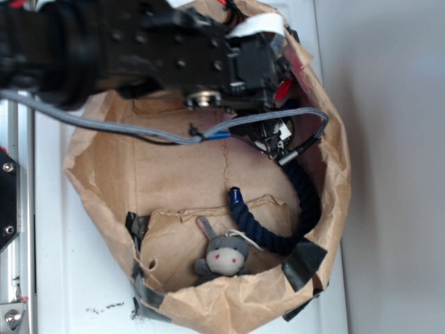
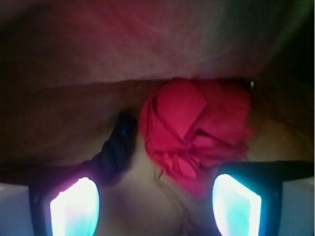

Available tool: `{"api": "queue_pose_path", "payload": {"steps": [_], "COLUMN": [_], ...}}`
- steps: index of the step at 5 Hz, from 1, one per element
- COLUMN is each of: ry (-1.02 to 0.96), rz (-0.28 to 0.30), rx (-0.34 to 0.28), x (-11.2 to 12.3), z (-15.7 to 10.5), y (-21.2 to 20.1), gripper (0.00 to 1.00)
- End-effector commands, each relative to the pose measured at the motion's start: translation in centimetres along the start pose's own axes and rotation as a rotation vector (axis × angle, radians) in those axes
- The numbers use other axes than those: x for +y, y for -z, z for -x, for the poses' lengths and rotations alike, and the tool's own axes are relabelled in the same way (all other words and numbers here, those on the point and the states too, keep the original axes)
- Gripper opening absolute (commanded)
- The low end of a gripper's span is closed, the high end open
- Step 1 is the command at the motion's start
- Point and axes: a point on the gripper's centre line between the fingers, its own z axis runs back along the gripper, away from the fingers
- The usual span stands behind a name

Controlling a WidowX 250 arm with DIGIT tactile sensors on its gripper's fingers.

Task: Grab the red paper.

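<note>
The red paper (image 2: 194,128) is a crumpled wad with rose-like folds, lying against the brown bag's inner wall in the wrist view. Its lower edge reaches between the fingertips, nearer the right one, without touching either. My gripper (image 2: 155,206) is open, its two glowing fingers (image 2: 74,209) wide apart at the bottom of the frame. In the exterior view only a small red patch of the paper (image 1: 284,88) shows beside the black arm, and the gripper (image 1: 274,139) hangs over the bag's upper right part.
A brown paper bag (image 1: 104,174) lies open on a white surface. Inside lie a dark blue rope (image 1: 306,202) (image 2: 115,150) and a grey plush toy (image 1: 222,256). Black tape patches (image 1: 304,263) sit on the bag's lower rim. A grey cable (image 1: 139,129) crosses the bag.
</note>
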Motion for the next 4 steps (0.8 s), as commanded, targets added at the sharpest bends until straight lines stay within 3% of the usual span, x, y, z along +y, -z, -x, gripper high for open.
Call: {"api": "queue_pose_path", "payload": {"steps": [1, 3, 4], "ry": [-0.086, -0.142, -0.129], "rz": [-0.041, -0.159, -0.186], "rx": [-0.053, 0.001, -0.003], "x": [1.4, 2.3, 2.1], "z": [-0.7, -2.8, -3.2], "y": [-1.1, 2.5, 3.2], "gripper": [1.0, 1.0, 1.0]}}
